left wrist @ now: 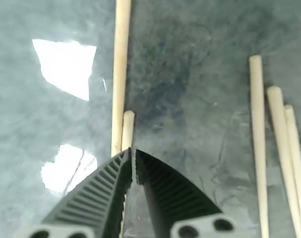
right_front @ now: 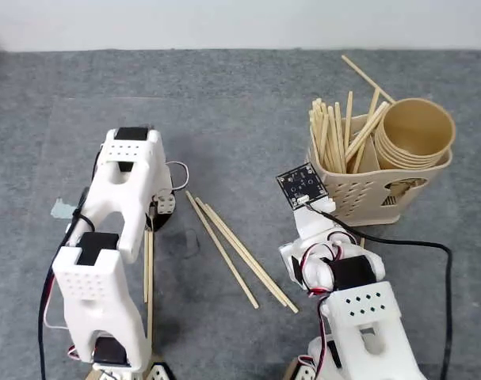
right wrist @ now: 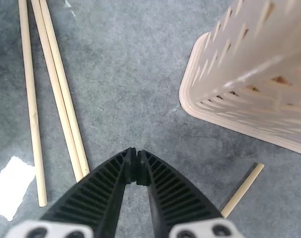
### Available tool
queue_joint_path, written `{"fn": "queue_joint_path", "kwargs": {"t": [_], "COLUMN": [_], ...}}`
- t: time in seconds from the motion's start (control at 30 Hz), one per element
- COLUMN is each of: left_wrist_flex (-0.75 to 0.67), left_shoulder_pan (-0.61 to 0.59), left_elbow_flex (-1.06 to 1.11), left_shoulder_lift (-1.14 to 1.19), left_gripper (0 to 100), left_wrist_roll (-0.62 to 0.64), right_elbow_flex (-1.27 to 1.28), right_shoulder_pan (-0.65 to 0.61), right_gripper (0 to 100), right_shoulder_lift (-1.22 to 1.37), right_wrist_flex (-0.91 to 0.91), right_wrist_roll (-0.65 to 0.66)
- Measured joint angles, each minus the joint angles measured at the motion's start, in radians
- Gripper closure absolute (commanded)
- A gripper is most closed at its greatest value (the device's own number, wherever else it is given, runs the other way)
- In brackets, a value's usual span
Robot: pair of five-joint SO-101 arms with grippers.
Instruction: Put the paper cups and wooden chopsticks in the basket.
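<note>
A beige slotted basket (right_front: 367,198) stands at the back right, holding stacked paper cups (right_front: 414,134) and several wooden chopsticks (right_front: 331,138). Three loose chopsticks (right_front: 240,249) lie slanted on the grey mat between the arms. Two more chopsticks (right_front: 149,269) lie beside the left arm. My left gripper (left wrist: 133,151) is shut and empty, low over that pair (left wrist: 121,64). My right gripper (right wrist: 136,152) is also shut and empty, hovering between the three chopsticks (right wrist: 53,84) and the basket (right wrist: 254,74). A short chopstick end (right wrist: 244,188) lies near the basket's foot.
One chopstick (right_front: 367,77) sticks out past the basket's back rim. A scrap of tape (right_front: 63,210) lies left of the left arm. A black cable (right_front: 430,249) runs along the right side. Bright glare patches (left wrist: 66,67) show on the mat.
</note>
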Motion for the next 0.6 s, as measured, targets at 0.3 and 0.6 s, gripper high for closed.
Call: {"fn": "queue_joint_path", "kwargs": {"t": [0.3,0.6], "left_wrist_flex": [0.009,0.074], "left_shoulder_pan": [0.0,0.0], "left_elbow_flex": [-0.028,-0.014], "left_shoulder_lift": [0.0,-0.098], "left_gripper": [98,98], "left_wrist_roll": [-0.031,-0.172], "right_elbow_flex": [0.0,0.0], "right_shoulder_pan": [0.0,0.0], "right_gripper": [98.9,98.9], "right_shoulder_lift": [0.0,0.0], "right_wrist_flex": [0.0,0.0], "right_wrist_roll": [0.0,0.0]}}
